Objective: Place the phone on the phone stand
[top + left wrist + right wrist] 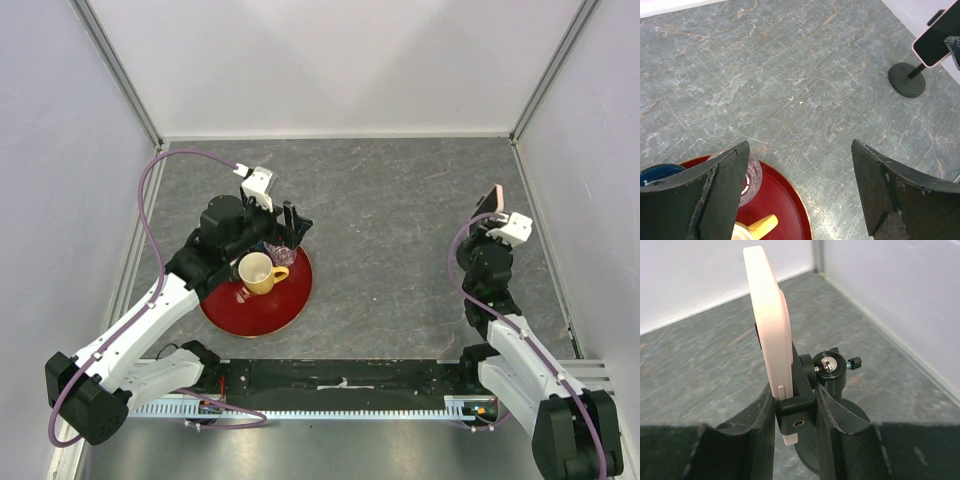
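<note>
The overhead view showed the right gripper (492, 228) over the stand, hiding it. Only the pink upper end of the phone (490, 203) stuck out there. The left gripper (285, 232) hung well to the left of the stand, above a round red tray (270, 312) that held a yellow mug (258, 271).

The right wrist view alone showed the grip. The phone (767, 315) stood edge-on, a smooth pale pink slab with rounded corners. Its lower part sat against the matte black clamp head of the stand (832, 371), which had a shiny ball joint and a small thumbscrew. The right gripper (792, 407) had its jaws drawn nearly closed, with one rough black finger (757, 435) against the phone and the other against the clamp head.

The left wrist view alone showed the stand (906, 80) whole. It had a black disc base on the grey veined table (790, 75) and a thin post rising to the tilted phone (940, 42), whose glossy black screen had a pink rim. The left gripper (799, 145) was spread wide, with nothing between its scuffed black fingers (722, 190). Beneath it, far from the stand, lay the tray's edge, a clear ribbed glass (754, 177) and the mug's handle.
</note>
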